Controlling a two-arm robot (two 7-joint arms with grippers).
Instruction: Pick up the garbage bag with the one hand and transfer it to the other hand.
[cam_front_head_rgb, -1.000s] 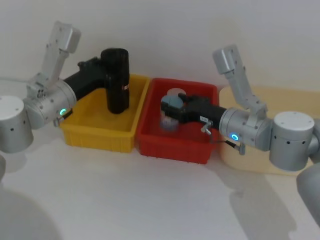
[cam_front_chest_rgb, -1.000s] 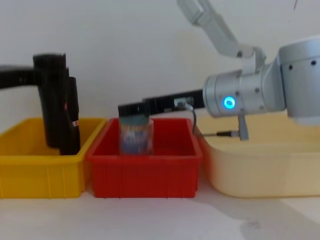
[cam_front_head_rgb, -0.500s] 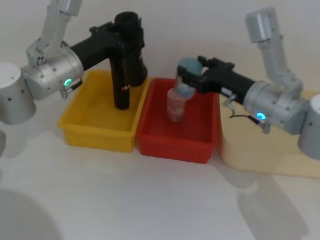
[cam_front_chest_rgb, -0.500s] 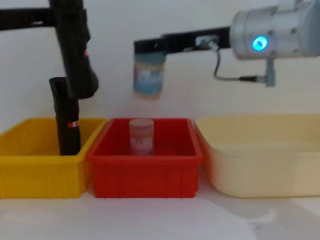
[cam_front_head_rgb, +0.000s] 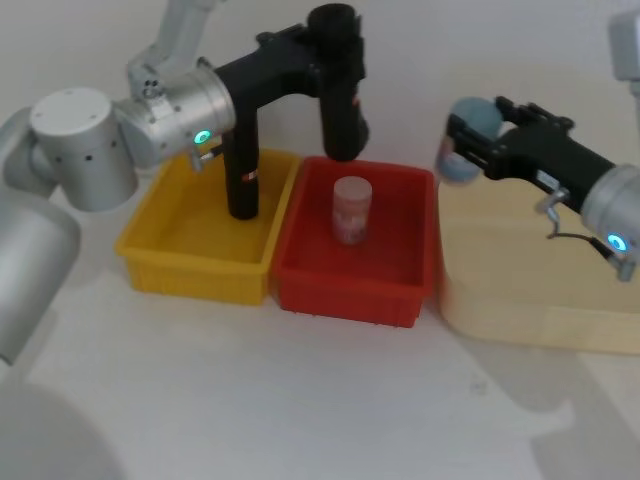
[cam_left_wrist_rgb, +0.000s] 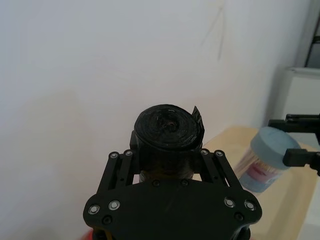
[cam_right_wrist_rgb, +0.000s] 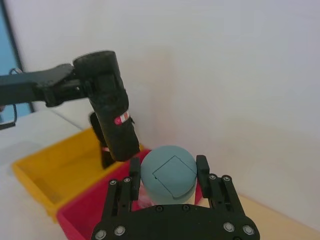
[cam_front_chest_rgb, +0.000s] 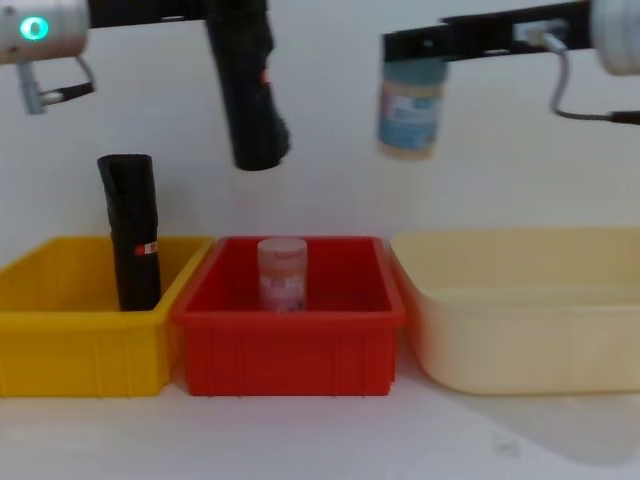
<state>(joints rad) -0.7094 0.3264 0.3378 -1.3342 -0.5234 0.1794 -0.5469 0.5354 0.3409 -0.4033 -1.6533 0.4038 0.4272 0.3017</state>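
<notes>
- Both arms have swung to the right. The garbage bag (cam_front_head_rgb: 341, 95) was over the yellow bin (cam_front_head_rgb: 190, 275) and now hangs high over the red bin (cam_front_head_rgb: 350, 290).
- The left gripper (cam_front_head_rgb: 333, 50), on the arm with the green light, is closed tight around the top of the bag and holds it upright.
- Another black roll (cam_front_head_rgb: 241, 170) stands in the yellow bin.
- A small jar (cam_front_head_rgb: 351, 208) stands in the red bin.
- The right gripper (cam_front_head_rgb: 468, 140) is closed around a blue-lidded jar (cam_front_head_rgb: 460, 160), up in the air above the left edge of the cream tub (cam_front_head_rgb: 540, 320).
</notes>
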